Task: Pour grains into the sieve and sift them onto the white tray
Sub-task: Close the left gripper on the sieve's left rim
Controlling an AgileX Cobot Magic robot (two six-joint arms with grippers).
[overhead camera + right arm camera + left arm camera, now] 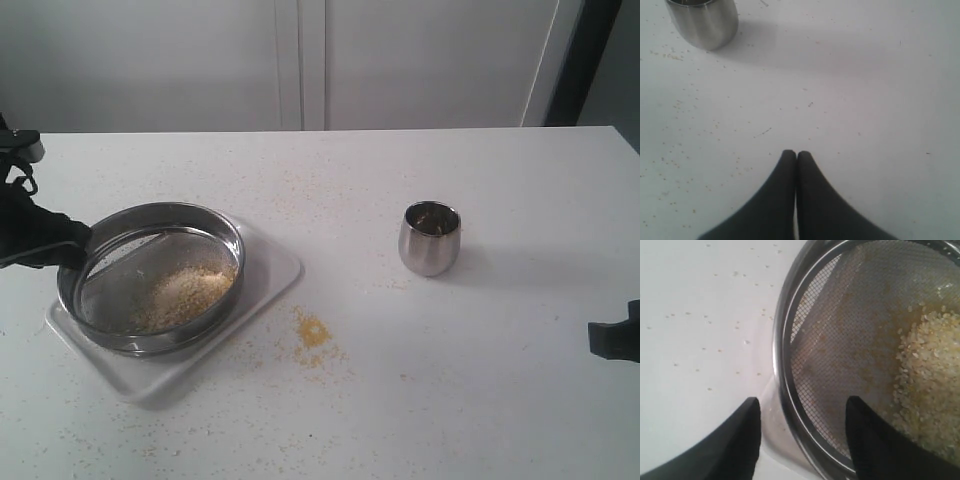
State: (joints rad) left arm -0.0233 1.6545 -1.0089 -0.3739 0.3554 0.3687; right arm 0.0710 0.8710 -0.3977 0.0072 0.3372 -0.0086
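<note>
White tray (130, 372) lies nearest, on the table (500, 400). Its long axis runs from near-left to far-right in the exterior view. Sieve (120, 285) rests on the tray, open side up, covering most of it. Grains (190, 290) are heaped on the mesh toward its near-right side. A loose golden patch (312, 335) of grains lies on the table just beside the tray's long edge. Left gripper (802, 437) is open and straddles the sieve's rim on its left side, one finger outside, one over the mesh. Right gripper (796, 156) is closed on nothing, over the table at far right. Steel cup (430, 238) stands upright, mouth up, well apart from the tray.
</note>
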